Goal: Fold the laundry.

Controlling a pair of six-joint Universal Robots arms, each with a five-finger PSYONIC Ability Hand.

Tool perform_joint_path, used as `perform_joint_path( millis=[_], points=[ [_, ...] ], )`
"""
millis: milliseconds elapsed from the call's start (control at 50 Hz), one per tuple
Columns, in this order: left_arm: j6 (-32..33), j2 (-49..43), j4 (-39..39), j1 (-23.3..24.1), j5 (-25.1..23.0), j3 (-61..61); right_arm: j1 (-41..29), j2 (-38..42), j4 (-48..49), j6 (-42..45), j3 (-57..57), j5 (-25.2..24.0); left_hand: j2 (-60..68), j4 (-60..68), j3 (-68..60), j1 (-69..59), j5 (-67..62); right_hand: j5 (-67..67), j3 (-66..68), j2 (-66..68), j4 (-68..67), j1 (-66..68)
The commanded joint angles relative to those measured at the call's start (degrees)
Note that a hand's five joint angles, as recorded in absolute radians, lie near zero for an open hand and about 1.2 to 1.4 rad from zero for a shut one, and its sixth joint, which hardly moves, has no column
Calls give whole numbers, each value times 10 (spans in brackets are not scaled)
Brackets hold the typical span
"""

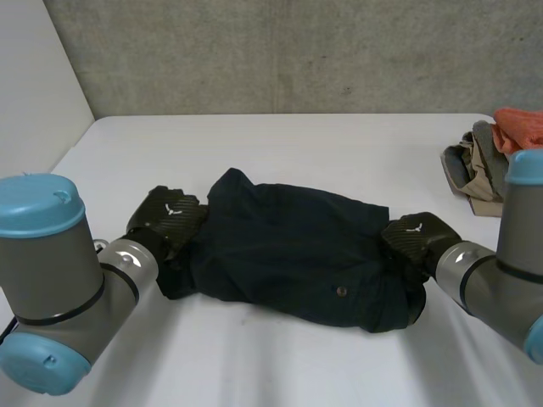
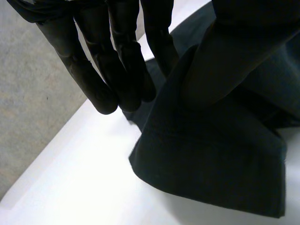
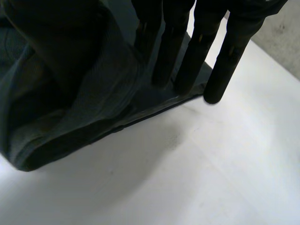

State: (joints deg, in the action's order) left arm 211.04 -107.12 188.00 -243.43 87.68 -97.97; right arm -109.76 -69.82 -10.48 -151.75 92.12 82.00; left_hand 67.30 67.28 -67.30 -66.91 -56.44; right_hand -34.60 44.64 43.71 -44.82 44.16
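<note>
Head view: the dark garment (image 1: 293,254) lies bunched and wrinkled across the middle of the table (image 1: 280,144), button (image 1: 342,291) facing up. The left hand (image 1: 165,222) is at its left end and the right hand (image 1: 416,239) at its right end. A pile (image 1: 488,165) of clothes lies well apart.

Left wrist view: straight fingers (image 2: 119,61) and thumb (image 2: 234,51) pinch a fold of cloth.

Right wrist view: straight fingers (image 3: 185,65) lie along the edge, with cloth pinched against the thumb (image 3: 61,47).

Step in hand: probably spreading the garment before the first fold. The next move calls for an even outward pull at both ends.

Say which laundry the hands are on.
The dark garment, held at its ends by left hand and right hand; the orange and beige pile lies apart.
</note>
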Motion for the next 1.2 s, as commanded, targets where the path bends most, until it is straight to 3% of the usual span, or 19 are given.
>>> perform_joint_path(
  millis=[20,140,240,460,520,600,620,740,840,960,1120,1200],
  points=[
    [9,14,-28,35,22,-3,10,-30,-116,-66,-59,11,-51,-51,51,47,43,162,-163,-154,165,-158],
    [30,35,-96,66,76,-22,31,-44,-262,-112,-151,23,-43,-42,43,39,34,304,-304,-295,306,-299],
    [30,70,-129,91,108,-42,37,-27,-339,-142,-214,19,-43,-42,43,39,34,346,-346,-337,348,-342],
    [31,111,-150,134,126,-49,31,52,-469,-273,-341,12,-48,-47,48,44,39,346,-346,-337,348,-342],
    [32,112,-150,130,131,-41,16,52,-482,-247,-325,-4,-78,-78,78,74,69,219,-219,-210,221,-214],
    [24,131,-141,109,130,-21,-2,45,-426,-135,-250,-47,-340,-339,340,336,331,-168,167,177,-166,172],
    [19,135,-129,97,123,-10,-5,38,-390,-90,-213,-60,-444,-443,444,440,435,-352,352,361,-350,357],
    [-11,113,-91,49,69,49,-19,21,-269,2,-126,-70,-573,-573,573,569,564,-354,354,363,-352,358],
    [-31,-4,-110,37,7,135,-28,-19,-159,0,-74,-63,-573,-573,573,569,564,-354,354,363,-352,358],
    [-33,-109,-157,36,-12,224,-44,-78,-72,2,-18,-78,-573,-573,573,569,564,-354,354,363,-352,358],
    [-35,-188,-182,43,-36,301,-54,-209,45,-11,57,-170,-568,-567,568,564,559,-354,354,363,-352,358],
    [-35,-213,-183,54,-45,324,-50,-269,83,-74,66,-208,-568,-567,568,564,559,-354,354,363,-352,358]
  ],
)
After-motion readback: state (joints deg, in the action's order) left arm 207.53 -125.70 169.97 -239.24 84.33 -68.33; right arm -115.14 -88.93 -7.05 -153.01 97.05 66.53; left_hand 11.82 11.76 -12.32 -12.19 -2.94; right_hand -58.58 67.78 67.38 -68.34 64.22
